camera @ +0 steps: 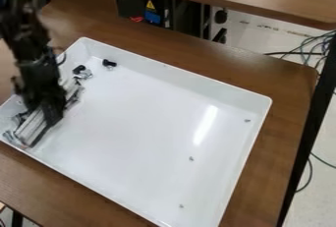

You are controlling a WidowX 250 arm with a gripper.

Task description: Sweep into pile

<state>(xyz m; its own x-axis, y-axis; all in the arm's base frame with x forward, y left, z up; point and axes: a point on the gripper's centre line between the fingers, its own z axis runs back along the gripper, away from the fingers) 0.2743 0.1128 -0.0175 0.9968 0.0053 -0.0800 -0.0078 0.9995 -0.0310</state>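
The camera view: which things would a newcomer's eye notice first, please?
First, the large white tray on the brown table. Then the black robot arm, coming from the upper left over the tray's left side, where a pale bar lies low. Three tiny grey bits are scattered toward the right.

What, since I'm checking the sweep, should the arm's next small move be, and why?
Perhaps lift the sweeping tool toward the opposite side of the tray: three small bits lie scattered there, while other pieces sit bunched beside the tool.
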